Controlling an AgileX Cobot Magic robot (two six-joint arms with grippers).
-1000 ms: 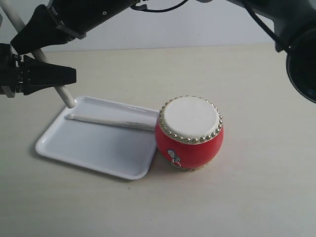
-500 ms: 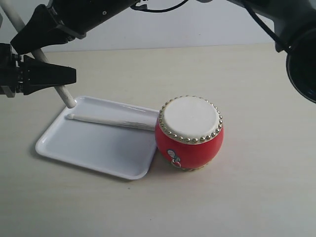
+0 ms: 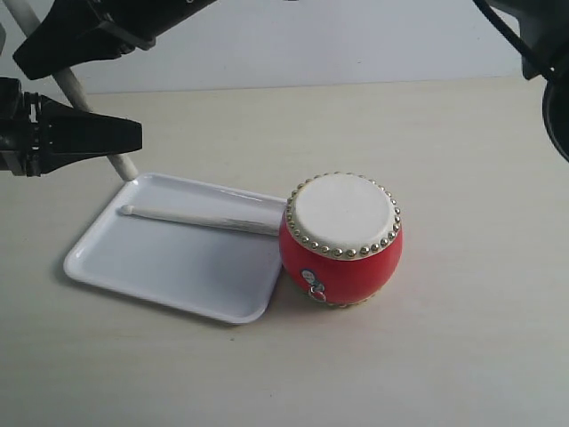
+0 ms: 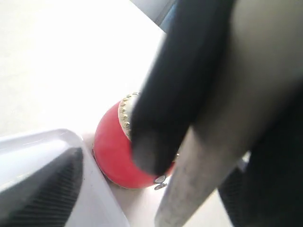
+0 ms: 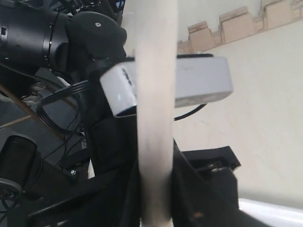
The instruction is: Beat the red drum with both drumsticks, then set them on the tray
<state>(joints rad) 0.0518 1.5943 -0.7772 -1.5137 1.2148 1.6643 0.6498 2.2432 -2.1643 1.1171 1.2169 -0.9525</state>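
The red drum stands upright on the table, touching the right end of the white tray. One drumstick lies flat along the tray's far side. My right gripper reaches across to the upper left and is shut on the other drumstick, which slants down with its tip just above the tray's far left corner. My left gripper hovers beside that stick. Its fingers stand wide apart, with the stick passing between them and the drum beyond. In the right wrist view the stick is clamped between the jaws.
The pale tabletop spreads to the right of and in front of the drum. A white wall runs behind it. The left arm's black body and a white box fill the right wrist view, with wooden blocks behind.
The right arm has pulled up and back a little, lifting the held stick's tip from the tray's rim to just beyond the far corner. The left gripper barely shifted.
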